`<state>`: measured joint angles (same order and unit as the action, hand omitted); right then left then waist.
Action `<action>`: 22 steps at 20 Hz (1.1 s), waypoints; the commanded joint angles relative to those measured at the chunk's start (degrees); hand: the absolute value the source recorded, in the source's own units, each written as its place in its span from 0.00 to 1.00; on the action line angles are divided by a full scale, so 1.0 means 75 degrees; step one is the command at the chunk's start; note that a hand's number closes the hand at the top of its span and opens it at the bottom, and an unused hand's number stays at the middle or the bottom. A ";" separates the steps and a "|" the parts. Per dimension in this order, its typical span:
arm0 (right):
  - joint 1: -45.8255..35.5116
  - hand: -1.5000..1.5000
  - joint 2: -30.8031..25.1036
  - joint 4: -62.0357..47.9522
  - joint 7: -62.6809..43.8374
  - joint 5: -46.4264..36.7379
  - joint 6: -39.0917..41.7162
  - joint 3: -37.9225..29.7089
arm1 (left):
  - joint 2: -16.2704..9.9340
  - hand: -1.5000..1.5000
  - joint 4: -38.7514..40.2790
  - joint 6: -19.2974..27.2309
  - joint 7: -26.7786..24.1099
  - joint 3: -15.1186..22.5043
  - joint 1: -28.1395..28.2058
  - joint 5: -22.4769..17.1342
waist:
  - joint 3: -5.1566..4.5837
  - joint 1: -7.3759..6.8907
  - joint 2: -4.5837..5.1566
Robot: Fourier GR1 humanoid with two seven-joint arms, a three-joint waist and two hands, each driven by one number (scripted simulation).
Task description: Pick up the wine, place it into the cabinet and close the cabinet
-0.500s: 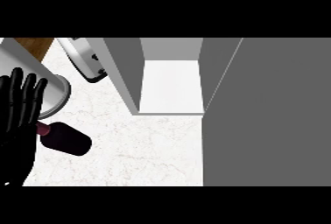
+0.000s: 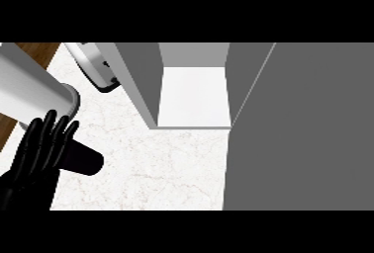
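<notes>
At lower left, the left hand (image 2: 38,150) lies with fingers straight and spread against the wine (image 2: 82,159) without enclosing it, so the bottle may roll away.

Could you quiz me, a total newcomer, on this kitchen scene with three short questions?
1. True or false: the wine bottle is already inside the cabinet.
2. Which hand shows: A) left, B) right, C) both?
3. Fill in: the cabinet's door stands ____.

Key:
1. False; it is on the counter, beside the left hand.
2. A.
3. open.
</notes>
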<state>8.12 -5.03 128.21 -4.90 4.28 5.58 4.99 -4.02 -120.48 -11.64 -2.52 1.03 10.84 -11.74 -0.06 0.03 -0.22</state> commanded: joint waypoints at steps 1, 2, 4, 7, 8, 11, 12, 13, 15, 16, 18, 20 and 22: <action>0.0298 0.00 -0.0353 0.0773 -0.0934 0.0641 0.0439 0.0121 | 0.0070 0.00 -0.0616 -0.0097 0.1099 0.0272 0.0400 -0.0908 | 0.0008 0.0000 -0.0001; 0.0324 0.00 -0.0325 0.0523 -0.0784 0.0381 0.0468 0.0324 | 0.0185 0.00 -0.0942 -0.0142 0.1076 0.0473 0.0817 -0.1033 | 0.0008 -0.0050 0.0001; 0.0481 0.00 -0.0318 0.0945 -0.1027 0.0653 0.0453 0.0140 | 0.0097 0.00 -0.0995 0.0085 0.1572 0.0372 0.0393 -0.1130 | 0.0010 0.0007 0.0017; 0.0268 0.00 -0.0245 0.1243 -0.1608 0.0500 0.0339 0.0415 | 0.0180 0.00 -0.1765 0.0252 0.1777 0.0532 0.0868 -0.0999 | 0.0008 -0.0024 0.0017; 0.0202 0.00 -0.0349 0.1370 -0.1746 0.0631 0.0397 0.0205 | 0.0265 0.00 -0.1847 0.0454 0.1903 0.0525 0.0660 -0.0981 | 0.0009 -0.0015 0.0019; -0.0095 0.00 -0.0057 0.2273 -0.2856 0.0104 -0.0279 0.0992 | 0.0168 0.00 -0.2303 0.1035 0.2913 0.0469 -0.0123 -0.1108 | 0.0005 0.0006 0.0021; -0.0284 0.00 -0.0119 0.1412 -0.2184 0.0334 0.0009 0.0370 | 0.0131 0.00 -0.2682 0.0770 0.2798 0.0575 0.0504 -0.1104 | 0.0008 -0.0028 0.0021; -0.0588 0.00 -0.0038 0.1688 -0.2705 0.0222 -0.0267 0.0547 | 0.0518 0.00 -0.2303 0.0741 0.2113 0.1167 0.0817 -0.0411 | 0.0006 -0.0035 0.0020; 0.0078 0.00 -0.0133 0.1784 -0.2282 0.0243 0.0104 0.0642 | 0.0399 0.00 -0.3265 0.1010 0.2817 0.1255 0.1143 -0.0543 | 0.0010 -0.0034 0.0008; -0.0559 0.00 -0.0068 0.2019 -0.3015 0.0244 -0.0276 0.0673 | 0.0371 0.00 -0.3222 0.1163 0.2992 0.1075 0.0834 -0.0720 | 0.0007 -0.0042 0.0014; -0.0087 0.00 0.0066 0.2094 -0.2697 -0.0181 -0.0190 0.1207 | 0.0335 0.00 -0.3096 0.1007 0.2710 0.0867 0.0966 -0.0878 | 0.0006 -0.0036 0.0009; 0.0067 0.00 -0.0316 0.2451 -0.2763 0.0860 0.0161 0.0184 | 0.0410 0.00 -0.2666 0.1426 0.3042 0.0769 0.0189 -0.0690 | 0.0011 0.0015 0.0018; -0.0717 0.00 -0.0202 0.1831 -0.2998 0.0707 -0.0064 0.0138 | 0.0182 0.00 -0.2884 0.1160 0.3057 0.0255 0.0575 -0.1357 | 0.0007 -0.0039 0.0023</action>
<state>5.44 -6.08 140.92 -25.10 5.76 5.04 8.95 -1.49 -136.50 -3.21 17.89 6.45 14.49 -17.26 0.00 -0.11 -0.11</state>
